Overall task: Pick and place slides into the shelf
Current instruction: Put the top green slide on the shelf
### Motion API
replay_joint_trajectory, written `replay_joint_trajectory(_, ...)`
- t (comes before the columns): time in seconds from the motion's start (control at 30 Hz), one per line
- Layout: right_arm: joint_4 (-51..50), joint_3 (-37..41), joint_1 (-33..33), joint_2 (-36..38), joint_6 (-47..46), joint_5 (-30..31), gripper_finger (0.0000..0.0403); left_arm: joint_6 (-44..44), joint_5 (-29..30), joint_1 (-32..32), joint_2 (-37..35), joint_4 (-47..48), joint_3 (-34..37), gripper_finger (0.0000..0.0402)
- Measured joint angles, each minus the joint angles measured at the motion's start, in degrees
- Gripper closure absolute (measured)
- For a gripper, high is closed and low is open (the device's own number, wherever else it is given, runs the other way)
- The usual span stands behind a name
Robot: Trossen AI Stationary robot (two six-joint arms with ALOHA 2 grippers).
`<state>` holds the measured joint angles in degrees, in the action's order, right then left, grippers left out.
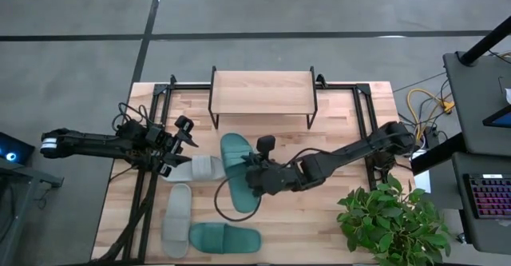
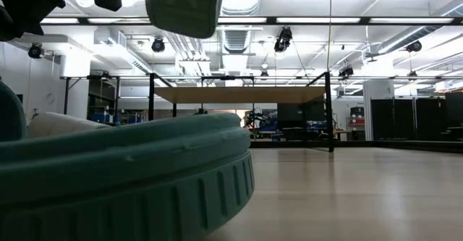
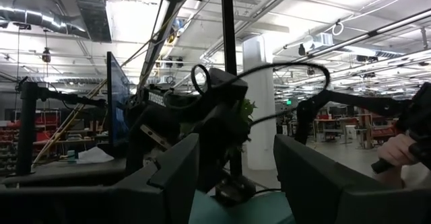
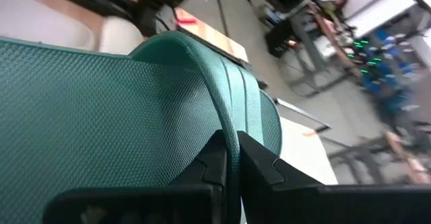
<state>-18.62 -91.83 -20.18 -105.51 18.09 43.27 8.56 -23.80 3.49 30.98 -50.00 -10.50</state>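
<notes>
Right gripper (image 1: pixel 254 176) clenched thin on 1 teal slide's (image 1: pixel 236 178) strap, just in front of the shelf (image 1: pixel 261 93); pinch could slip, dropping it short. Left gripper (image 1: pixel 182 143) released.

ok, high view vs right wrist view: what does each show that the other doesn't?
High view only: the shelf standing empty, two grey slides, a second teal slide near the table's front edge, the left claw beside a grey slide, and a plant. Right wrist view only: the right claw pinched shut on the teal slide's ribbed strap. Both: the held teal slide.
</notes>
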Motion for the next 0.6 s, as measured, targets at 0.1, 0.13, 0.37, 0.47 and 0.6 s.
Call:
replay_joint_trajectory(0.1,-0.4,0.0,0.3,1.4,-0.9,-3.8,0.039,0.0,0.0,0.0,0.0,0.0,0.0,0.0223)
replay_joint_trajectory(0.13,-0.4,0.0,0.3,1.9,-0.9,-4.4,0.039,0.0,0.0,0.0,0.0,0.0,0.0,0.0223)
replay_joint_trajectory(0.37,-0.6,0.0,0.9,4.4,1.6,-4.2,0.039,0.0,0.0,0.0,0.0,0.0,0.0,0.0223)
replay_joint_trajectory(0.47,-0.9,0.0,1.3,5.3,2.7,-3.6,0.039,0.0,0.0,0.0,0.0,0.0,0.0,0.0223)
replay_joint_trajectory(0.6,-1.0,0.0,1.8,6.5,5.3,-1.0,0.039,0.0,0.0,0.0,0.0,0.0,0.0,0.0223)
